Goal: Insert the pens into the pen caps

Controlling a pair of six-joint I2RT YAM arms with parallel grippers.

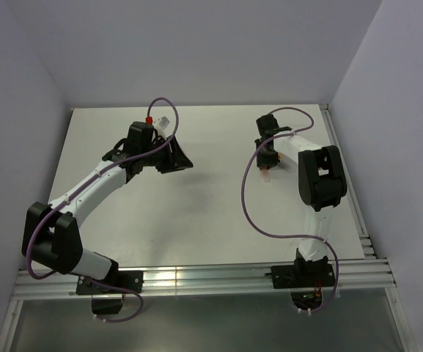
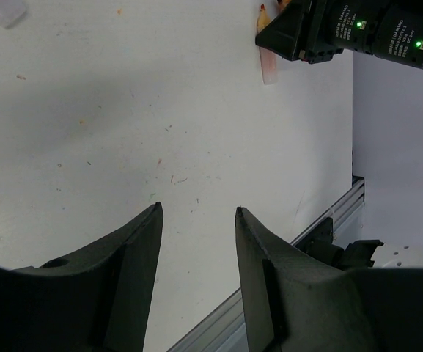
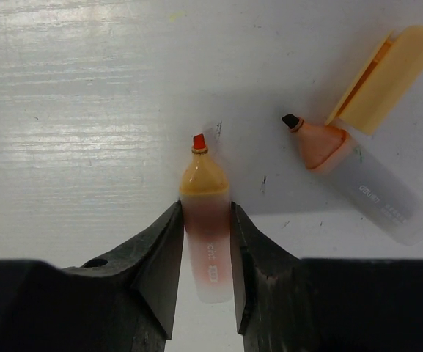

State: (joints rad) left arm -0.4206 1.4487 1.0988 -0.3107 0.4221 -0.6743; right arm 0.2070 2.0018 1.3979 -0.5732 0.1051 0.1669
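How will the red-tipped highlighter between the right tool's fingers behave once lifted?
Probably stiff and light: the red-tipped highlighter is a short plastic barrel. Its smooth, rounded body could slip or pivot inside the right tool. Set down, it would likely roll.

A white bench (image 1: 196, 220), lightly scuffed and speckled, is boxed in by plain pale lavender panels: a back wall (image 1: 196, 51), a left wall (image 1: 13, 147) and a right wall (image 1: 409, 147). An aluminium rail (image 1: 218, 279) runs along its near side and catches a bright glare.
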